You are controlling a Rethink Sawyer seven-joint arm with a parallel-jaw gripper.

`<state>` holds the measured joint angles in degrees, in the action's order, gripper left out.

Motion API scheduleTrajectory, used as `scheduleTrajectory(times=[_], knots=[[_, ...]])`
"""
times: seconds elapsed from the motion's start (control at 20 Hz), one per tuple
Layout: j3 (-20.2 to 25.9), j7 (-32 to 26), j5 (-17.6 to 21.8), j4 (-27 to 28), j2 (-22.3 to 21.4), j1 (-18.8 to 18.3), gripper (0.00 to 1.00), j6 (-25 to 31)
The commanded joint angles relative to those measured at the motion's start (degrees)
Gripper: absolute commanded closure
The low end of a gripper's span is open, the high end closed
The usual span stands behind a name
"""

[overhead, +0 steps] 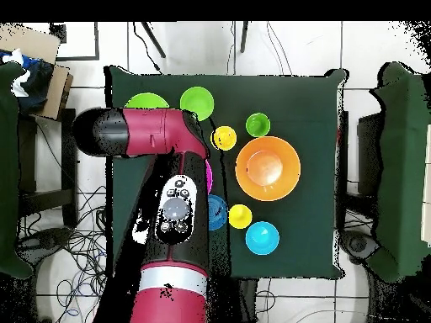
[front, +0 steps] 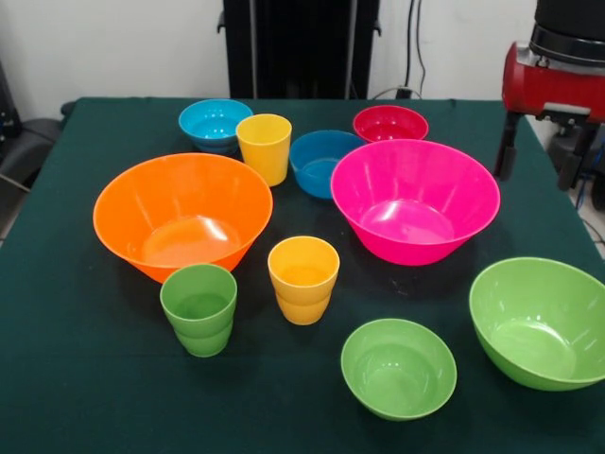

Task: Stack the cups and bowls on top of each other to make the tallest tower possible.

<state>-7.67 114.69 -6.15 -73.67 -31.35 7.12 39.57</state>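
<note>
No tower is begun: the three cups (front: 264, 147) and seven bowls (front: 413, 199) all stand separately on the table (front: 85, 397), apparently under and beside the arm (overhead: 160, 133), whose gripper is open and empty.

In the overhead view, the red and black arm (overhead: 168, 210) hides nearly all of the large hot pink bowl (overhead: 209, 174), half the darker blue bowl (overhead: 219, 212) and part of the large lime green bowl (overhead: 145, 102), cut off at the front view's right edge.
</note>
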Motion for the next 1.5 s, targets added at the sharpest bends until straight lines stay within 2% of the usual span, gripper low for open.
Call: scheduleTrajectory(times=[0.05,0.7,1.5], knots=[[6.7,-1.4,3.3,-3.4,2.6,-2.0,0.00,-3.4],[6.7,-3.6,5.0,-3.5,2.4,-3.6,0.00,-3.7],[7.6,-5.8,9.0,-4.9,1.5,-6.4,0.00,-6.4]])
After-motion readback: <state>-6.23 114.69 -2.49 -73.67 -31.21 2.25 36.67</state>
